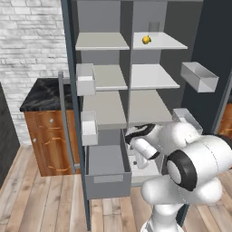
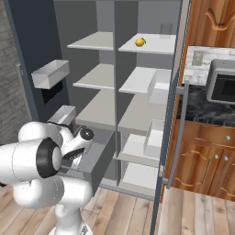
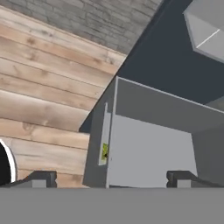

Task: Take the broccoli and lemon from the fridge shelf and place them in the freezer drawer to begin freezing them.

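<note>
The freezer drawer (image 1: 107,171) is pulled out at the bottom of the fridge, directly under the gripper (image 3: 111,178), which is pointed down into it. In the hand view the grey floor of the drawer lies just ahead of the fingertips (image 3: 42,178); these are spread wide and nothing is held between them. A small green-yellow speck (image 3: 105,152) is seen at the drawer's front wall, near the gripper; it may be the broccoli, but this cannot be confirmed. The lemon (image 1: 146,40) rests on the top right shelf (image 1: 170,43), well above the gripper. Judged progress: at most one item delivered; the lemon is not yet fetched.
</note>
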You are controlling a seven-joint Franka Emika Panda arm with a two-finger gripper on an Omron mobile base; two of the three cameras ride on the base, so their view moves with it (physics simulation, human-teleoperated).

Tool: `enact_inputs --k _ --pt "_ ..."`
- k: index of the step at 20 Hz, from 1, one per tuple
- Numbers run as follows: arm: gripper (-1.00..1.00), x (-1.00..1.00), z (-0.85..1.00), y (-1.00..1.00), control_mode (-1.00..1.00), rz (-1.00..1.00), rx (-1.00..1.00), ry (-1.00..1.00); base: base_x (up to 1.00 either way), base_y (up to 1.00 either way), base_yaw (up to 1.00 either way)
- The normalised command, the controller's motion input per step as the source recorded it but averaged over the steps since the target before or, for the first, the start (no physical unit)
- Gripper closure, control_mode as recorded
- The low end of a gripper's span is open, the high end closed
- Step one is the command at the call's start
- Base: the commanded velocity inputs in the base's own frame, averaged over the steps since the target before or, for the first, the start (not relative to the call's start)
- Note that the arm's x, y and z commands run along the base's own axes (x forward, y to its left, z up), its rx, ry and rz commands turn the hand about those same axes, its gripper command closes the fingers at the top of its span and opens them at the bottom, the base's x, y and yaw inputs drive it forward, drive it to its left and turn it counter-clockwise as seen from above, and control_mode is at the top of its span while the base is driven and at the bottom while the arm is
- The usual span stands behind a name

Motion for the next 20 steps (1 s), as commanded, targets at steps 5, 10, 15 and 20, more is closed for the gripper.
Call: enact_inputs --k 5,10,15,20 --pt "-1.0 0.0 1.0 -0.34 -1.0 -0.16 0.0 -0.04 0.0 0.0 0.0" --pt "-1.0 -0.15 0.99 -0.36 -1.0 -0.18 0.11 0.0 0.0 0.0 0.0" --pt "-1.0 -0.56 0.78 -0.2 -1.0 -0.2 0.2 0.0 0.0 0.0 0.0" --pt "-1.0 -0.56 0.63 -0.04 -1.0 -0.3 0.16 0.0 0.0 0.0 0.0"
